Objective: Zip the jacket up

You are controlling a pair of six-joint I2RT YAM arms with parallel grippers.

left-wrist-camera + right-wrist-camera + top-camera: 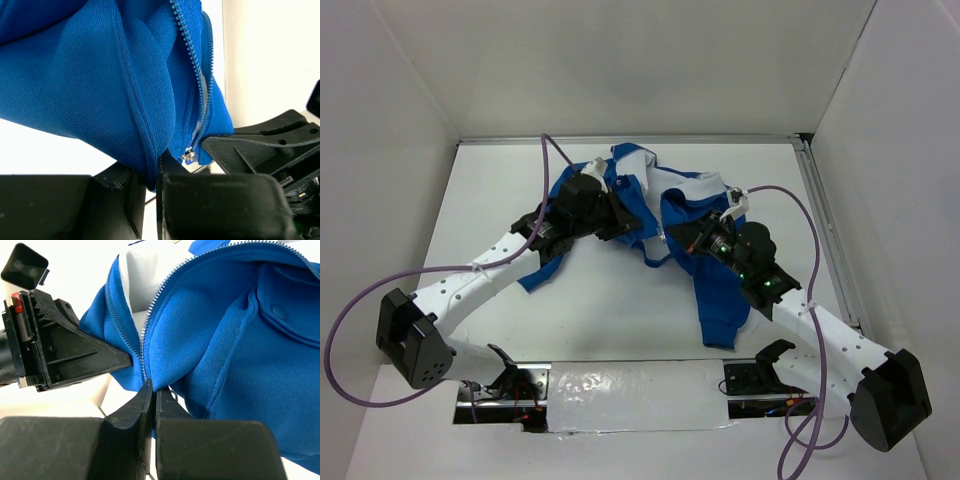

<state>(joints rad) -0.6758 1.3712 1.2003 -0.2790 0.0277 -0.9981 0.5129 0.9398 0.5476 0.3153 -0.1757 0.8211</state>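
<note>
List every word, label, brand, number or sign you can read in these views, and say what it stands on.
None: no readable text, number or logo shows on the jacket, its zipper, the left arm or the right arm.

A white table (620, 310) is being enclosed on three sides by plain white walls (630, 60). Its right edge is being lined by a metal rail (826, 225), and its near edge is being covered by a crinkled silver sheet (630, 392).
</note>
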